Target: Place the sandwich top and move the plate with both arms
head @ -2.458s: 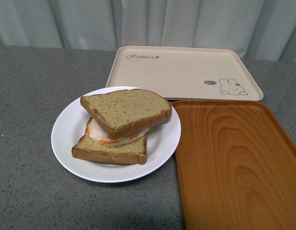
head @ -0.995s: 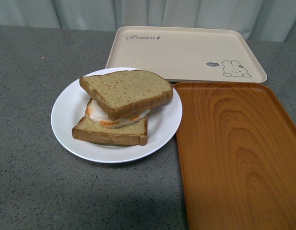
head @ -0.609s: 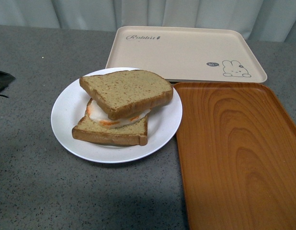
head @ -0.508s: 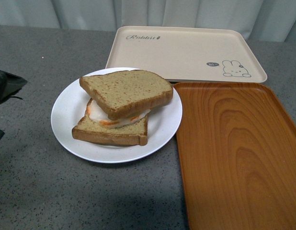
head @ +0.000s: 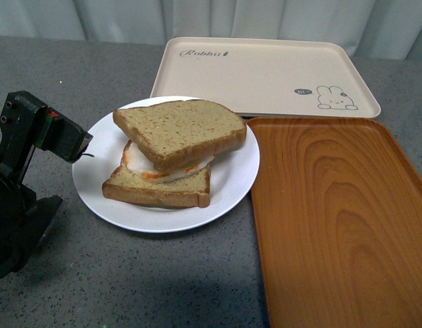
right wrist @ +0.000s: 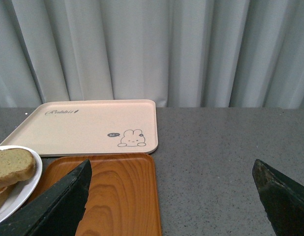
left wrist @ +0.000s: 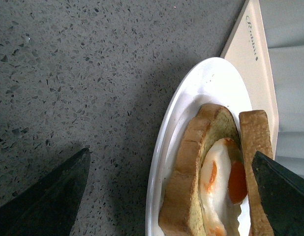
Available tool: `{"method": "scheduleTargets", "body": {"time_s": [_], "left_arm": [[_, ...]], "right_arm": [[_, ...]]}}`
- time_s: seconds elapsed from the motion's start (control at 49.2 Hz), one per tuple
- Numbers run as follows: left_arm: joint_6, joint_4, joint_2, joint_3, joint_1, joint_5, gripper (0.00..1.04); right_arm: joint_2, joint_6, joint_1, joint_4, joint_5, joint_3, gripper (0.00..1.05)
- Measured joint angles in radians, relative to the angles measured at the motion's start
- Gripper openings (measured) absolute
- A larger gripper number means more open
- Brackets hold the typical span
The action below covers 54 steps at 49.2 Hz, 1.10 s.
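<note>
This seems a staged test setup: a grey speckled tabletop (head: pixel 129 273), a plain pale curtain (right wrist: pixel 142 49) behind, a rabbit-print tray (head: pixel 265 75) and a wood-grain tray (head: pixel 334 219).

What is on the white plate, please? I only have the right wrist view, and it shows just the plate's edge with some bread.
Observer: The sandwich top lies skewed over a fried egg and a lower slice on the plate.
Operator: Thank you. Where is the left arm?
Observer: The left gripper is open and holds nothing, on the plate's side away from the trays. In the left wrist view the plate's rim shows between its fingers.
</note>
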<state>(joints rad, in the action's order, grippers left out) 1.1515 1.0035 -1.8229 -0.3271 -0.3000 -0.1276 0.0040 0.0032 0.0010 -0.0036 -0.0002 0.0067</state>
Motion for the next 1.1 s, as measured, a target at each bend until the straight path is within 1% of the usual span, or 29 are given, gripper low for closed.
{"method": "scheduleTargets", "body": {"time_s": [0.102, 0.244, 0.569, 1.097], "left_arm": [[0.027, 0.020, -0.026, -0.014, -0.005, 0.000, 0.98], [0.079, 0.047, -0.056, -0.026, -0.037, -0.002, 0.98], [0.142, 0.061, -0.099, -0.047, -0.087, -0.031, 0.98], [0.195, 0.057, -0.120, -0.075, -0.095, -0.057, 0.98]], "right_arm": [[0.000, 0.000, 0.000, 0.000, 0.000, 0.000, 0.96], [0.000, 0.000, 0.000, 0.000, 0.000, 0.000, 0.96], [0.000, 0.000, 0.000, 0.000, 0.000, 0.000, 0.96], [0.000, 0.000, 0.000, 0.000, 0.000, 0.000, 0.96]]}}
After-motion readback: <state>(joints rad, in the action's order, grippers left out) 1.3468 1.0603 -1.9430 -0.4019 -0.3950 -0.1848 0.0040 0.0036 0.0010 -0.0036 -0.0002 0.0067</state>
